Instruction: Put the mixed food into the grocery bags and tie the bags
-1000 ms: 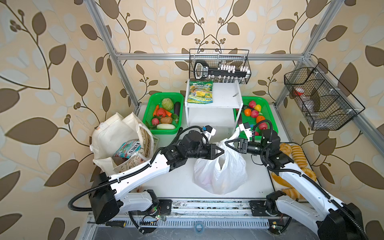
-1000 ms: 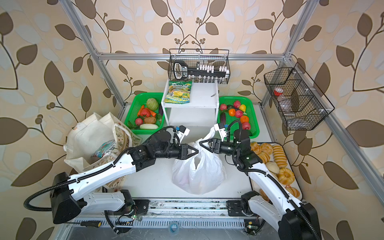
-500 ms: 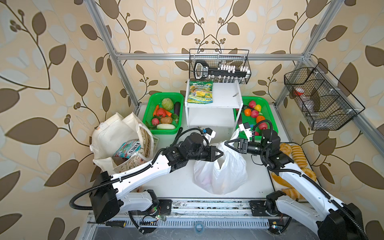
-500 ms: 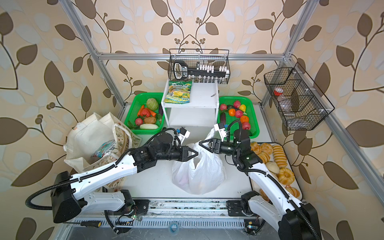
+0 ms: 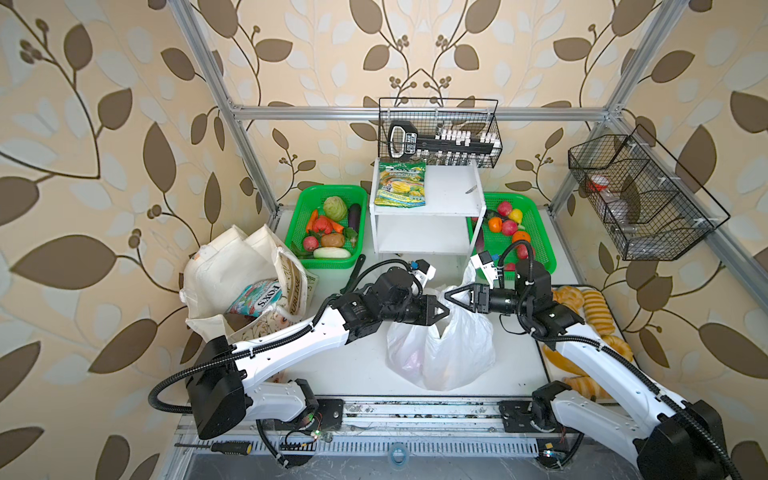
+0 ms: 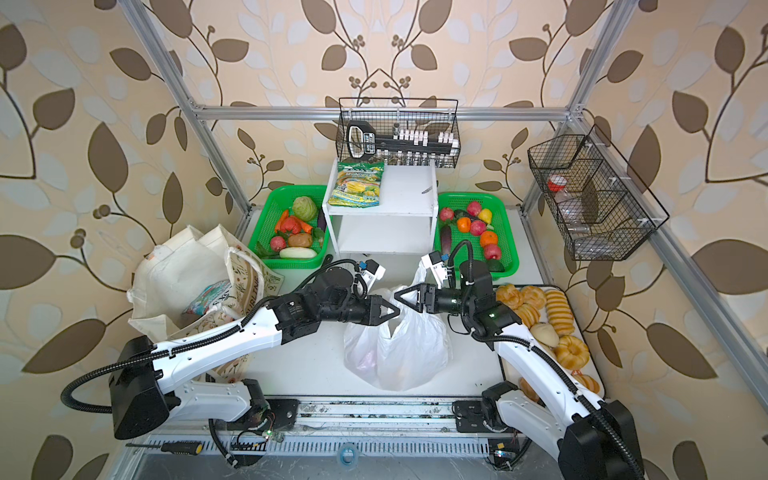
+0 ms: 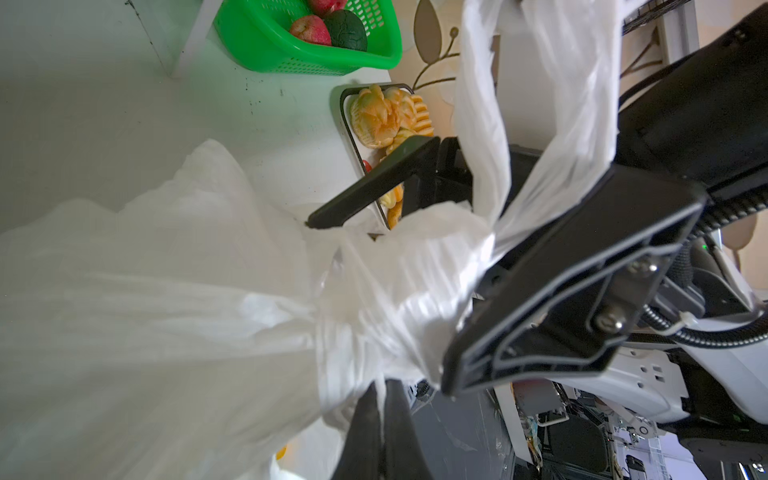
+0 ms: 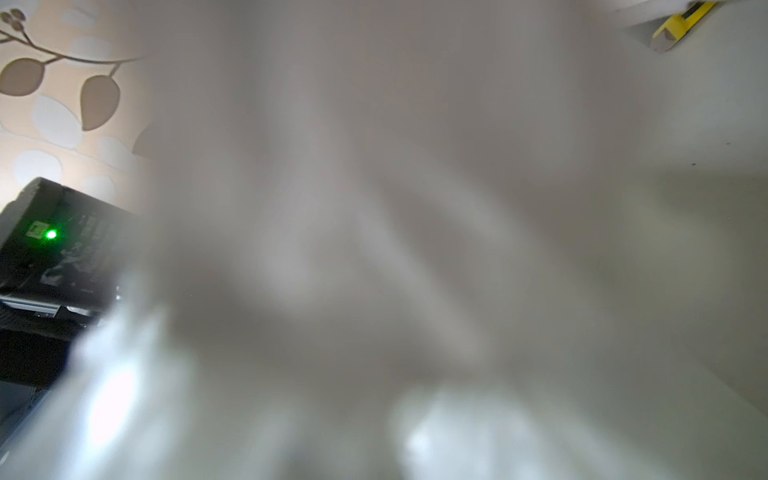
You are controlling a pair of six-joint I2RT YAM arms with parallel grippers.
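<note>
The white plastic bag (image 5: 449,349) (image 6: 403,353) stands at the table's middle, with something pinkish dimly showing through it. My left gripper (image 5: 444,309) (image 6: 395,311) (image 7: 380,399) is shut on one bunched handle of it. Tip to tip with it, my right gripper (image 5: 449,296) (image 6: 397,297) (image 7: 378,303) is open, and the bag's other handle loop (image 7: 486,124) runs between its fingers. Blurred white plastic fills the right wrist view and hides the jaws. The cream tote (image 5: 224,266) (image 6: 178,266) slumps at the left with the FOX'S packet (image 5: 255,297) (image 6: 208,297) inside.
Two green baskets (image 5: 303,208) (image 5: 540,232) of toy produce flank a white shelf (image 5: 449,195) bearing a green-yellow snack packet (image 5: 401,189). A tray of bread (image 5: 594,307) lies at the right. Wire baskets (image 5: 440,133) (image 5: 640,199) hang on the frame. A screwdriver (image 5: 228,446) lies in front.
My left gripper has lowered its handle a little, and the bag's top has bunched. The right arm has barely moved.
</note>
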